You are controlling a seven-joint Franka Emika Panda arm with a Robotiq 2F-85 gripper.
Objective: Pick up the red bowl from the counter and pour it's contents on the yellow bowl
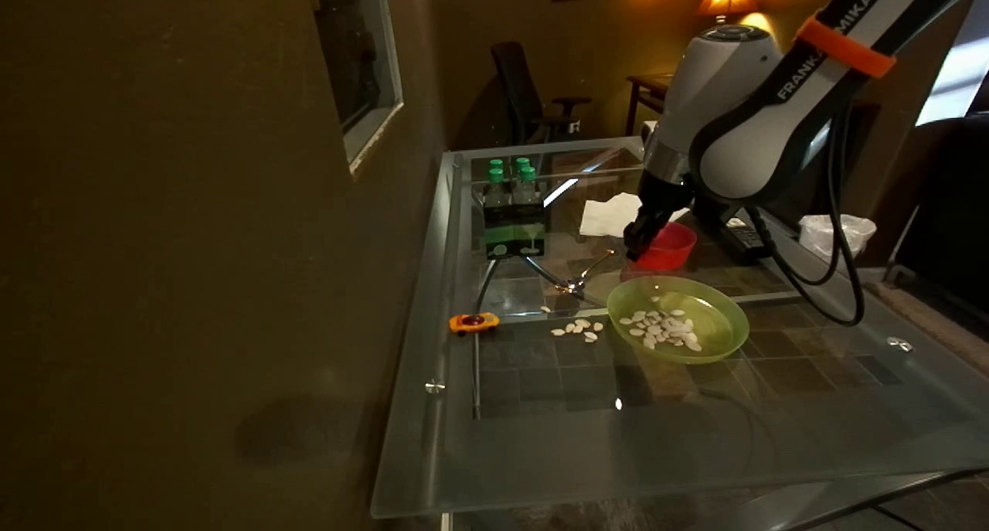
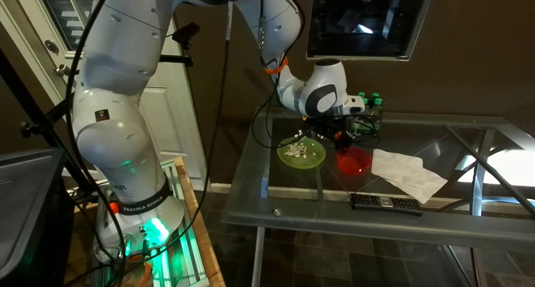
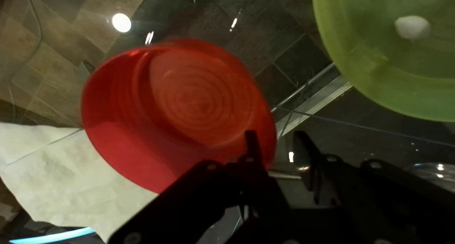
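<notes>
My gripper (image 3: pixel 277 137) is at the red bowl (image 3: pixel 195 102), released: two fingers (image 3: pixel 253 144) parted, the bowl's rim showing in the gap. I count one red bowl, on the glass counter (image 1: pixel 556 454), near but apart from one yellow bowl (image 1: pixel 720 314). Yellow one holds one heap of pale bits (image 1: pixel 668 331). Maybe seven loose bits (image 1: pixel 582 324) beside it, too small for me to swear to. Also on the counter: four green-capped bottles (image 1: pixel 526 195), one toy car (image 1: pixel 474 323), one remote (image 2: pixel 386 201) near an edge.
</notes>
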